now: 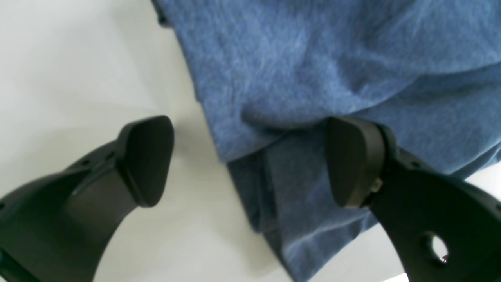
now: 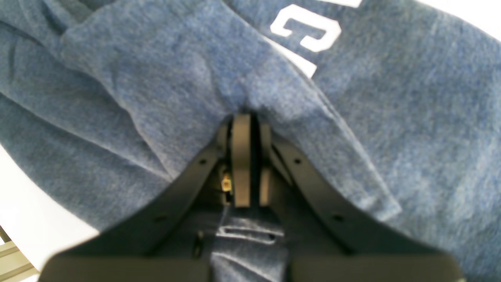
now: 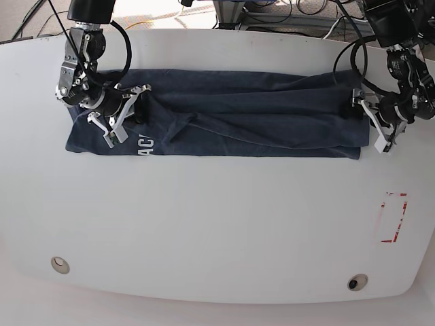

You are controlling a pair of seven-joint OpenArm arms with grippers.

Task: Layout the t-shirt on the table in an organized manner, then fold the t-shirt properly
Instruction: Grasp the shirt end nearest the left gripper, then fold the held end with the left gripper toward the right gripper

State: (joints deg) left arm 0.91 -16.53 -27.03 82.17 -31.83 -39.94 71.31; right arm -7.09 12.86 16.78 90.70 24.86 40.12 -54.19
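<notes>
The dark blue t-shirt (image 3: 231, 112) lies as a long, wrinkled band across the far half of the white table (image 3: 217, 224). White letters (image 3: 145, 143) show near its left end. My right gripper (image 3: 134, 107) is shut on a raised fold of the t-shirt (image 2: 188, 78), with the white letters (image 2: 309, 33) just beyond its tips (image 2: 247, 156). My left gripper (image 3: 367, 123) stands open at the shirt's right end. In the left wrist view its fingers (image 1: 146, 160) straddle the folded edge of the t-shirt (image 1: 313, 70), one over bare table (image 1: 78, 70), the other over cloth.
A red rectangle outline (image 3: 393, 217) is marked near the table's right edge. Two round grommet holes (image 3: 60, 264) (image 3: 353, 282) sit near the front edge. Cables and equipment (image 3: 272, 10) crowd the floor beyond the far edge.
</notes>
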